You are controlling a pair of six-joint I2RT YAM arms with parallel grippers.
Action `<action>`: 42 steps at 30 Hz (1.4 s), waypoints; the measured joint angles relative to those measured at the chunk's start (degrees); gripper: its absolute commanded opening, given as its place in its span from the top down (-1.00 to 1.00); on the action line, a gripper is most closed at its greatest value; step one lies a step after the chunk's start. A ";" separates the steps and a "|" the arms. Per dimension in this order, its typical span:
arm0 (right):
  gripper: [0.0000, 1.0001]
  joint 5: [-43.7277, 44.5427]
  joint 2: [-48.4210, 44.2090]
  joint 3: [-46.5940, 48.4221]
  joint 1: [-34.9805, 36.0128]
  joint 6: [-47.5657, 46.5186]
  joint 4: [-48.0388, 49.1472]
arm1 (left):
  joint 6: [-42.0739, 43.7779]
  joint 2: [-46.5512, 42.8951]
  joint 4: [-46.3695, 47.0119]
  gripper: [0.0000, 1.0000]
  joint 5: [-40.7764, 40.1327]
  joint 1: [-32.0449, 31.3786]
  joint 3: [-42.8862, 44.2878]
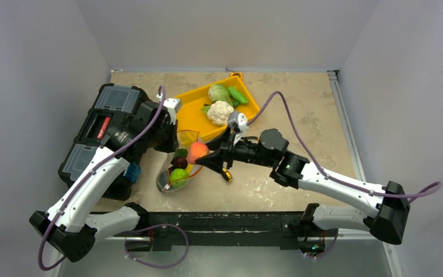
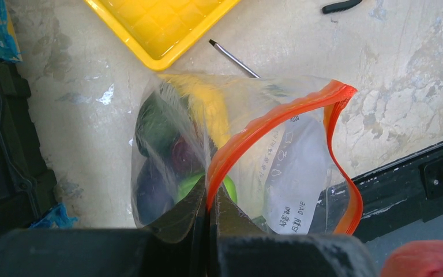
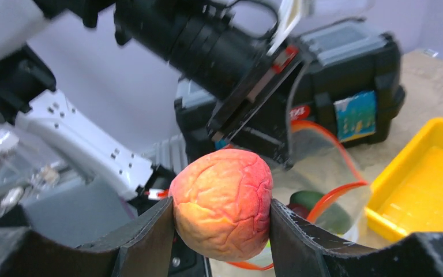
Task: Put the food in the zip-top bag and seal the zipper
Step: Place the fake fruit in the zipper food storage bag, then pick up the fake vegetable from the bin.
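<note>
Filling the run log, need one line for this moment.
left gripper: shut on zip-top bag rim | right gripper: holds orange-red fruit near bag mouth | tray: cabbage, cauliflower | zipper: unsealed

We see faint print on the zip-top bag (image 2: 291, 173), lower middle, unreadable to us; the red label (image 3: 299, 111) on the toolbox (image 3: 352, 69) is blurred.

Yellow plastic tray (image 1: 189, 112) at 12 o'clock on table (image 1: 300, 109); pale green toy cabbage (image 1: 219, 92), white toy cauliflower (image 1: 220, 113) in it. Clear floppy plastic zip-top bag (image 1: 172, 173) at tray's 7 o'clock, toy produce (image 1: 179, 176) inside. Black plastic toolbox (image 1: 101, 124) at bag's 10 o'clock. Wrinkled orange-red toy fruit (image 1: 196, 150) in right gripper (image 1: 199, 154), just beside bag mouth, 3 o'clock.
</note>
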 measured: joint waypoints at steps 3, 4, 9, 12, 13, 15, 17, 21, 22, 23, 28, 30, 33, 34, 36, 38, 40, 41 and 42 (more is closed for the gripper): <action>0.99 0.20 2.99 0.81 2.23 -1.68 -0.76 | 0.00 0.00 -0.02 1.00 -0.17 0.02 0.00; 0.94 1.29 4.31 1.57 3.02 -2.47 -1.75 | 0.00 0.00 -0.02 1.00 -0.17 0.02 0.00; 0.68 5.73 7.91 4.59 4.35 -5.38 -5.31 | 0.00 -0.07 -0.04 1.00 -0.17 0.02 0.00; 0.24 7.13 9.49 6.58 4.57 -6.58 -6.64 | 0.00 -0.15 -0.07 1.00 -0.17 0.00 0.00; 0.05 7.21 10.08 7.32 4.61 -6.86 -7.04 | 0.00 -0.20 -0.07 1.00 -0.15 0.00 0.00; -0.31 7.41 11.17 8.57 4.85 -7.41 -7.63 | 0.00 -0.22 -0.09 1.00 -0.20 0.00 0.00; -0.50 7.69 12.33 9.57 5.25 -7.82 -8.26 | 0.00 -0.24 -0.09 1.00 -0.26 0.00 0.00; -0.62 9.25 14.40 10.45 5.73 -8.28 -9.64 | 0.00 -0.26 -0.09 1.00 -0.24 0.00 0.00; -0.63 9.46 14.56 10.45 5.75 -8.33 -9.94 | 0.00 -0.26 -0.09 1.00 -0.26 0.00 0.00; -0.63 10.05 14.75 10.43 5.88 -8.44 -10.29 | 0.00 -0.26 -0.11 1.00 -0.33 0.00 0.00; -0.62 11.72 14.86 10.45 5.95 -8.70 -11.56 | 0.02 -0.26 -0.15 1.00 -0.52 0.02 0.00; -0.62 12.22 14.80 10.43 5.95 -8.70 -11.63 | 0.02 -0.26 -0.15 1.00 -0.57 0.02 0.00; -0.61 13.03 14.43 10.45 5.95 -8.70 -11.63 | 0.02 -0.26 -0.15 1.00 -0.68 0.02 0.00; -0.61 13.14 14.32 10.51 5.95 -8.70 -11.65 | 0.02 -0.26 -0.15 1.00 -0.70 0.02 0.00; -0.61 13.16 14.21 10.97 5.95 -8.68 -11.80 | 0.02 -0.26 -0.15 1.00 -0.68 0.02 0.00; -0.61 13.18 13.94 11.32 5.95 -8.68 -11.76 | 0.02 -0.26 -0.15 1.00 -0.70 0.00 0.00; -0.61 13.33 13.44 11.52 5.95 -8.68 -11.80 | 0.04 -0.26 -0.15 1.00 -0.81 0.02 0.00; -0.61 13.42 13.16 11.63 5.95 -8.68 -11.87 | 0.04 -0.26 -0.15 1.00 -0.85 0.02 0.00; -0.61 13.62 12.83 11.80 5.95 -8.68 -11.87 | 0.04 -0.26 -0.15 1.00 -0.94 0.02 0.00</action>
